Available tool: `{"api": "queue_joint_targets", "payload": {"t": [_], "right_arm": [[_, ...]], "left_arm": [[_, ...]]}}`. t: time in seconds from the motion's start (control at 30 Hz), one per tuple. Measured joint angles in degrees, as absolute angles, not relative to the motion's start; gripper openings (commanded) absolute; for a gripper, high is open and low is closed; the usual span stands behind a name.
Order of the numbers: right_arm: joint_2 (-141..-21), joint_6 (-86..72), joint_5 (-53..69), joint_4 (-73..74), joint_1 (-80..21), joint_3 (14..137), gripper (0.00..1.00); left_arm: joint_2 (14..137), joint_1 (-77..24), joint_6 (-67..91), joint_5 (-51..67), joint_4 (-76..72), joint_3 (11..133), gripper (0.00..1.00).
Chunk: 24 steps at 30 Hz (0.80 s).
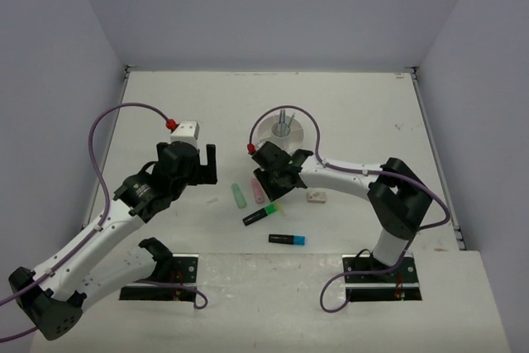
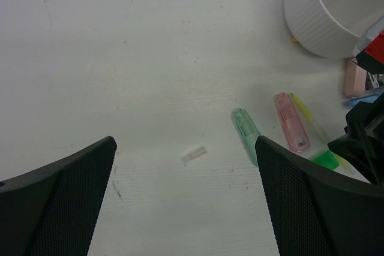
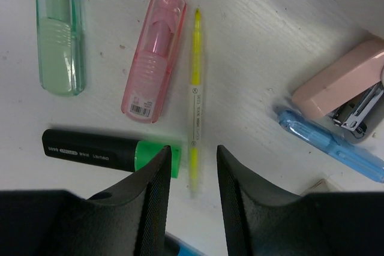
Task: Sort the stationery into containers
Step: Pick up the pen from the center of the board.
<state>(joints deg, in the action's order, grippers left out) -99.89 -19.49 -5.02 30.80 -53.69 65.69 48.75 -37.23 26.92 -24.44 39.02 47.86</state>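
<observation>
Stationery lies loose on the white table (image 1: 372, 113), just in front of the round white organiser (image 1: 285, 130), whose wedge compartments surround a central cup with a couple of thin pens standing in it.

The right gripper (image 3: 193, 169) is down over this cluster. Its jaws are narrowed but not closed: they straddle the near end of a thin yellow pen (image 3: 195, 100), with a sliver of table showing on each side of the pen, so nothing is gripped. The left-hand finger (image 3: 157, 178) sits against the green cap end of a black-bodied green highlighter (image 3: 108, 150), which lies crosswise. Beside the pen lies a pink marker (image 3: 154, 55), nearly parallel to it, and further over a mint marker (image 3: 59, 34). On the pen's other side are a pale blue marker (image 3: 333, 145) and a pink stapler (image 3: 342, 85), close together, near the organiser's wall.

In the top view a blue highlighter (image 1: 287, 239) lies alone nearer the arm bases, and a small pale eraser (image 1: 316, 197) rests beside the right arm's forearm.

The left gripper (image 2: 185, 145) hovers off to the left of the cluster, jaws spread wide and empty — only a small clear cap (image 2: 194, 154) lies on the table below the gap.
</observation>
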Motion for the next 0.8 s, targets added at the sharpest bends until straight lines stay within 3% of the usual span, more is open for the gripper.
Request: {"api": "queue_joint_targets", "payload": {"t": [0.37,0.47,0.63,0.8], "right_arm": [[-106.74,-18.8,-4.99,32.13,-53.68,70.22,0.32],[-108.67,-18.68,-5.02,32.21,-53.42,71.04,0.24],[-109.27,-18.62,-4.83,32.06,-52.49,71.68,0.0],[-108.46,-18.63,-5.51,32.83,-50.92,71.63,0.0]], "left_arm": [[48.73,-37.23,26.92,-24.43,38.54,47.4,1.0],[48.69,-37.23,26.92,-24.43,38.52,47.29,1.0],[48.68,-37.23,26.92,-24.4,38.41,47.22,1.0],[50.19,-37.25,27.2,-24.45,38.38,47.22,1.0]]}}
